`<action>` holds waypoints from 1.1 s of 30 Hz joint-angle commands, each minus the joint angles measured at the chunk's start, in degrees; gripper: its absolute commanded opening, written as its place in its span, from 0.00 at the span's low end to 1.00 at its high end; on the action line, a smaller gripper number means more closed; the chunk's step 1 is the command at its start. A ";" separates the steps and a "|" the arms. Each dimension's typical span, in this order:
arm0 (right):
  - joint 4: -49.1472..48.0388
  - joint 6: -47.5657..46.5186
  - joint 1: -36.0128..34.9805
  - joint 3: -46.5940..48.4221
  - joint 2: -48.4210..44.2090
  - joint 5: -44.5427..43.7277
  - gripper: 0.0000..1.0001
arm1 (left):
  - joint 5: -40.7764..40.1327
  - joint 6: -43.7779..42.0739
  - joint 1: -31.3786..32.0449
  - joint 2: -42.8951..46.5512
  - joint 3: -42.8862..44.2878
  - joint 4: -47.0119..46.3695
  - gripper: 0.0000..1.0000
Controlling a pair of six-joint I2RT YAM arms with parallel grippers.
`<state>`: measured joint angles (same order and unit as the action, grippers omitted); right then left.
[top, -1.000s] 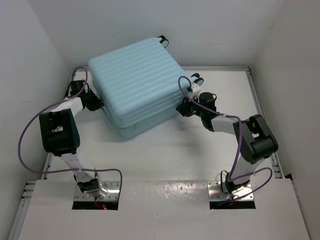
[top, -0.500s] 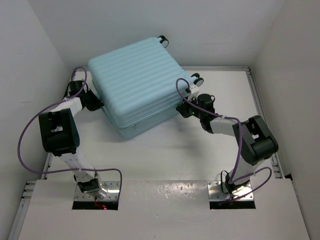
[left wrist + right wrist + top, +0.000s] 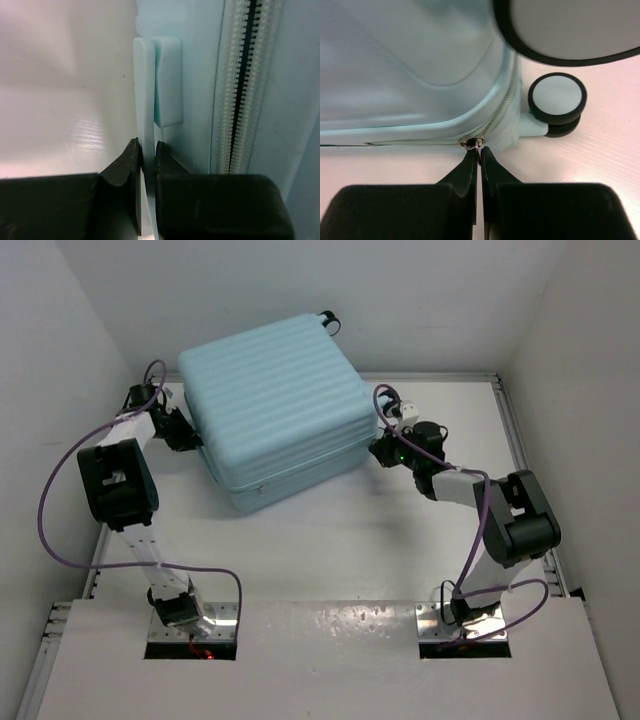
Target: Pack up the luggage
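Luggage (image 3: 275,405) lies flat & shut, zip still partly open, at far-left of counter (image 3: 350,540), far wheel (image 3: 325,318) up by rear wall. Top view: L claw (image 3: 192,440) at its left side, R claw (image 3: 376,451) at its right near corner. L wrist: claw clamped on thin pale tab (image 3: 144,90) standing off the shell, zip (image 3: 242,85) just right of it. R wrist: claw tips together, touching zip pull (image 3: 474,143) at the corner; can't tell if pull is pinched. Near wheel (image 3: 557,100) just right
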<state>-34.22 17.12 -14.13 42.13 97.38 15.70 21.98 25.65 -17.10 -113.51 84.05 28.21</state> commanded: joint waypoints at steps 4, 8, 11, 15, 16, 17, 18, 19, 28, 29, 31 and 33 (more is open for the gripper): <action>0.20 1.67 7.96 4.18 2.45 -6.12 0.00 | -14.68 -8.06 -5.13 -6.01 5.59 -1.93 0.00; 0.91 3.69 10.17 8.74 6.32 -5.60 0.00 | -17.05 -10.26 -5.66 -10.83 11.91 -3.15 0.00; 0.64 5.80 11.49 12.71 11.67 -4.55 0.00 | -16.44 -12.03 -5.66 -14.62 19.90 -4.90 0.00; -0.94 9.32 13.07 20.24 17.04 -0.77 0.00 | -16.44 -14.31 -3.82 -20.33 27.30 -5.44 0.00; -1.11 11.07 13.25 21.23 19.83 0.37 0.00 | -15.83 -14.31 -3.81 -20.95 28.79 -5.96 0.00; -1.72 11.61 13.34 22.28 20.91 1.86 0.00 | -15.82 -14.92 -3.29 -21.48 28.80 -5.97 0.00; -2.08 13.27 13.43 24.38 21.70 2.22 0.00 | -15.22 -15.54 -3.29 -21.49 28.80 -5.97 0.00; -2.69 13.89 13.43 26.84 24.58 3.10 0.00 | -15.21 -15.54 -3.29 -22.18 28.80 -5.97 0.00; -4.99 20.92 12.29 42.50 36.99 5.92 0.00 | -13.45 -17.30 -1.01 -23.24 27.92 -7.90 0.00; -4.90 21.11 11.94 46.42 37.70 5.92 0.00 | -12.58 -17.30 -0.48 -23.24 27.92 -7.90 0.00; -4.37 22.51 11.15 50.83 41.56 5.83 0.00 | -11.44 -17.30 -0.48 -22.63 27.92 -7.90 0.00; -2.09 23.39 10.62 57.68 45.94 5.92 0.00 | -10.11 -17.30 0.23 -21.93 27.39 -8.43 0.00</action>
<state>-36.25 37.08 -6.76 91.50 138.37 37.41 20.73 16.12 -16.10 -131.07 112.05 34.85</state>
